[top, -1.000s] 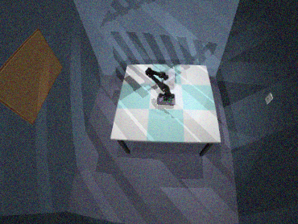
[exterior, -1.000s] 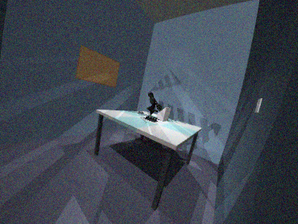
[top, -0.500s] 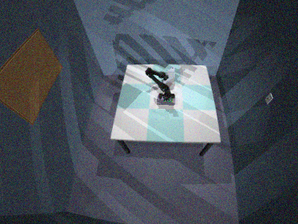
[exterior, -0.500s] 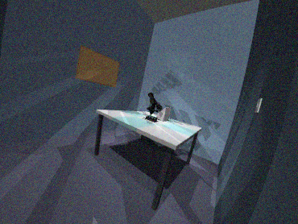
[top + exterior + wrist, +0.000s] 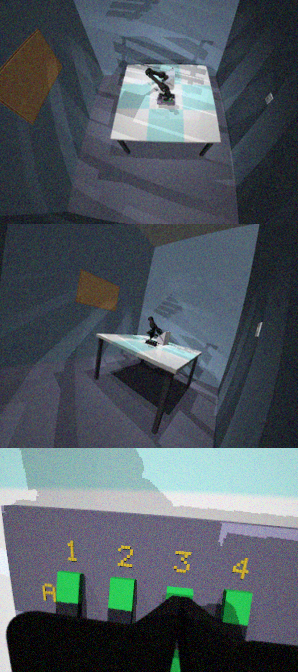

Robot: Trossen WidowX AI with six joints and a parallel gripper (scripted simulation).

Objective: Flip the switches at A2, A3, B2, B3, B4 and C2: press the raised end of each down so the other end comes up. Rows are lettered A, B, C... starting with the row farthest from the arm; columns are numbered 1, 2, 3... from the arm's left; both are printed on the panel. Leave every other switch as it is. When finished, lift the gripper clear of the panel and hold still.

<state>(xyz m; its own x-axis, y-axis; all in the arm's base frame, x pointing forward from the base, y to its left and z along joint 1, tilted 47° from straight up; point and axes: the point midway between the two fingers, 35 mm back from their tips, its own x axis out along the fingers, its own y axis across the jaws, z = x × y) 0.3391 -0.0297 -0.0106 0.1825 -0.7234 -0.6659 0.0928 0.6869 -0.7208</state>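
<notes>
The grey-purple panel (image 5: pixel 30 538) fills the middle of the wrist view, with yellow column numbers 1, 2, 3 and a fourth, and the row letter A. Switches A1 (image 5: pixel 68 587), A2 (image 5: pixel 121 594) and A4 (image 5: pixel 237 607) each show a green upper face above a dark lower part. At A3 (image 5: pixel 180 591) only a short green strip shows above the fingertips. My gripper (image 5: pixel 179 604) (image 5: pixel 166 77) is shut and empty, its tips in front of A3; contact cannot be told. A green sliver (image 5: pixel 175 663) shows below between the fingers. The black gripper hides the lower rows.
The arm stands on the white and turquoise table (image 5: pixel 129 125) (image 5: pixel 165 358). A pale block (image 5: pixel 164 338) stands beside the arm in the exterior view. An orange board (image 5: pixel 32 76) (image 5: pixel 97 292) is on the wall. Patchy shadows cross the table and panel.
</notes>
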